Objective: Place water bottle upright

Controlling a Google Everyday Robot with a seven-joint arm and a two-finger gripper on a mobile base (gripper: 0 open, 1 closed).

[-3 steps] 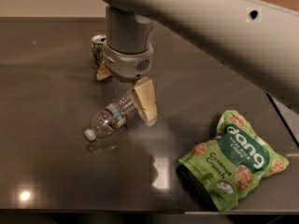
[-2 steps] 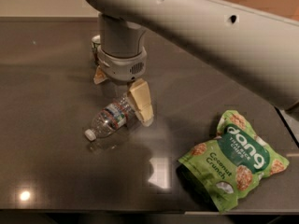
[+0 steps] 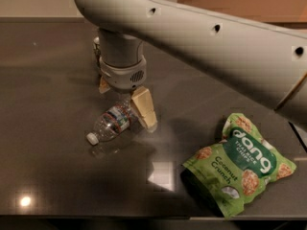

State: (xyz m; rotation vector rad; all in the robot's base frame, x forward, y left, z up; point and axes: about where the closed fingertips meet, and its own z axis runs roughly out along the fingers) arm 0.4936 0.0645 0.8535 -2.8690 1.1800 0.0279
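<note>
The water bottle (image 3: 111,124) lies on its side on the dark table (image 3: 48,104), clear and ribbed, with its white cap (image 3: 91,138) pointing front-left and its base end up toward the gripper. My gripper (image 3: 125,108) hangs from the grey wrist directly over the bottle's base end. It is open, with one tan finger (image 3: 145,110) down on the right side of the bottle and the other finger (image 3: 103,86) mostly hidden behind the wrist on the left. The jaws straddle the bottle without closing on it.
A green chips bag (image 3: 240,163) lies at the front right. A soda can (image 3: 96,45) is almost wholly hidden behind the wrist at the back. My large grey arm spans the upper right of the view. Ceiling lights reflect in the tabletop near the front edge.
The wrist has shifted a little lower and toward the bottle, and now covers most of the can. The bottle has not moved and the fingers stay open.
</note>
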